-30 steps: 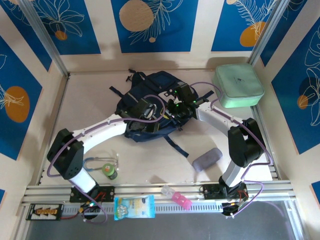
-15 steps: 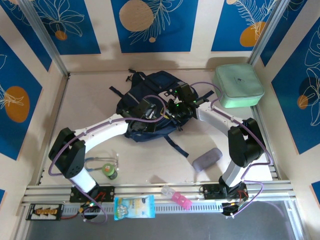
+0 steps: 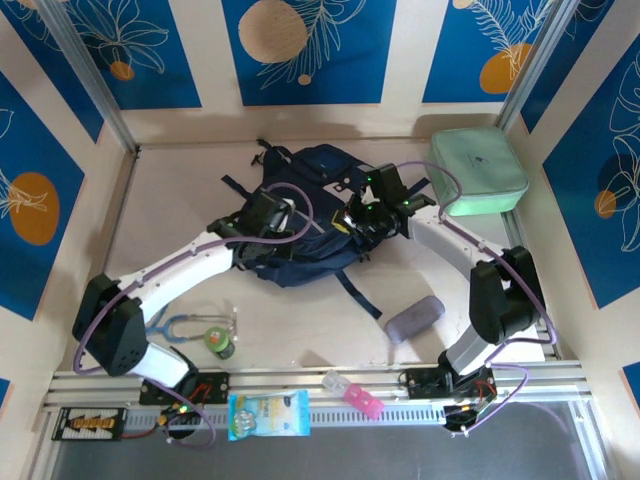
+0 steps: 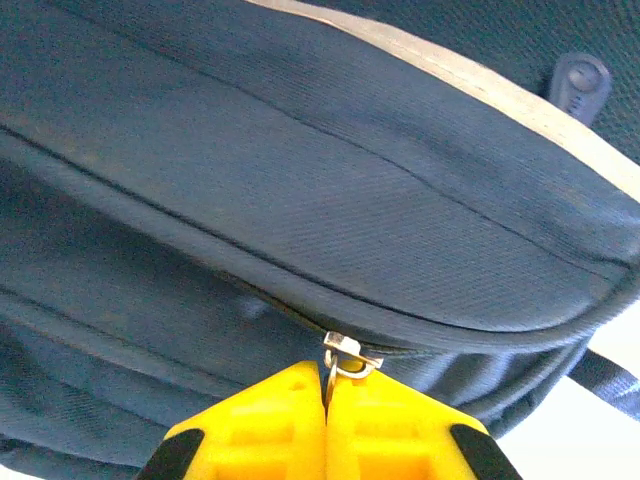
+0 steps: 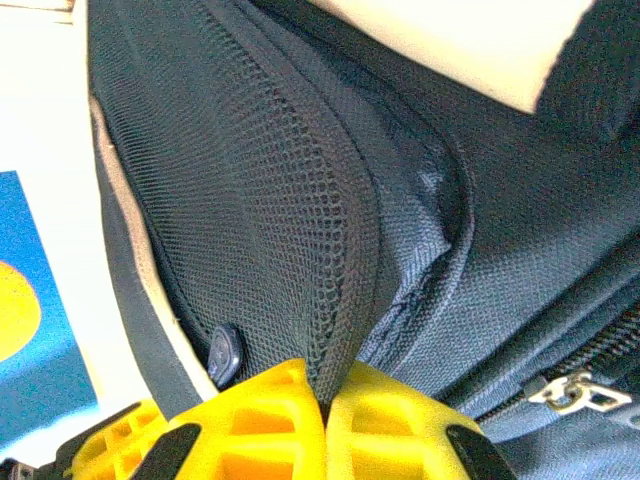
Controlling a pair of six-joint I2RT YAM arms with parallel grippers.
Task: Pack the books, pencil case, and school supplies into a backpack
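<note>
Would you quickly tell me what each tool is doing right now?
Left tool: closed on the zipper pull of the backpack.
Right tool: closed on the backpack's mesh panel.

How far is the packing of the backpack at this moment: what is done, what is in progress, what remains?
Done: nothing can be confirmed; the inside of the backpack is hidden. In hand: the left gripper is shut on the zipper pull, and the right gripper pinches the mesh fabric of the bag, seemingly to work the zipper. Left: the grey pouch and the mint-green case lie outside on the table.
</note>
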